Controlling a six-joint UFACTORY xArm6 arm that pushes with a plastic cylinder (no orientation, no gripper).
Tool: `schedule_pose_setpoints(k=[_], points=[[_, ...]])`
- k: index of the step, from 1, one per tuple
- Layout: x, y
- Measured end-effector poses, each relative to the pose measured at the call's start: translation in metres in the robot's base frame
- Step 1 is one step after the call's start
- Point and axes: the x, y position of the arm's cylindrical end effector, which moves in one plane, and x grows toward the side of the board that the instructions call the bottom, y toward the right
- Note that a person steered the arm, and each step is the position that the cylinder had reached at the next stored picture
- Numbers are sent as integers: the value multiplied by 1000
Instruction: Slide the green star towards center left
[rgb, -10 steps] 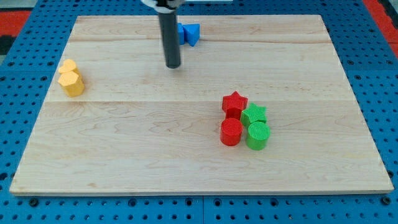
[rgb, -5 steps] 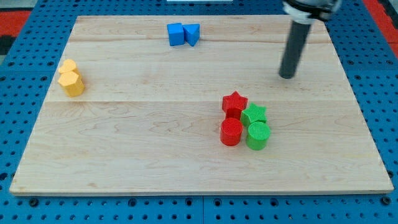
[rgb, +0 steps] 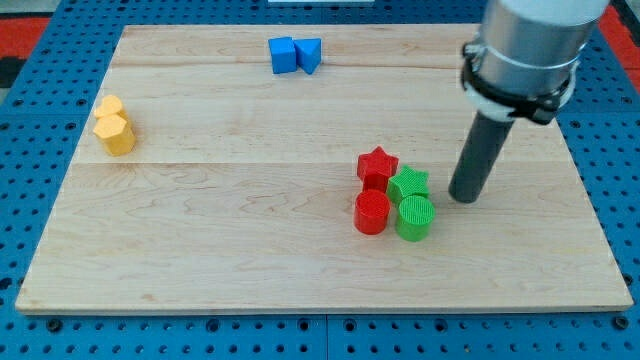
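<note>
The green star lies in a tight cluster at the lower right of the wooden board. It touches a red star at its upper left, a green cylinder just below it, and a red cylinder at its lower left. My tip rests on the board just right of the green star, a small gap apart from it. The dark rod rises from there towards the view's top right.
Two blue blocks, a cube and a triangular one, sit side by side near the top edge. Two yellow blocks sit together at the left edge. A blue pegboard surrounds the board.
The rod has swept from the top middle of the board across to the right, then down towards the view's bottom, ending beside the green star. No block has moved.
</note>
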Motion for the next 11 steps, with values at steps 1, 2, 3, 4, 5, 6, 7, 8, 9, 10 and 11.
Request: schedule_pose_setpoints(k=[1,2,3,4,5,6,7,8,9,10,11], points=[[0,-21],[-10,-67],[-22,-118],[-23,-177],[-23,-225],[-19,-252],[-18,-252],[-18,-264],[-18,-277],[-17,-290],[7,-293]])
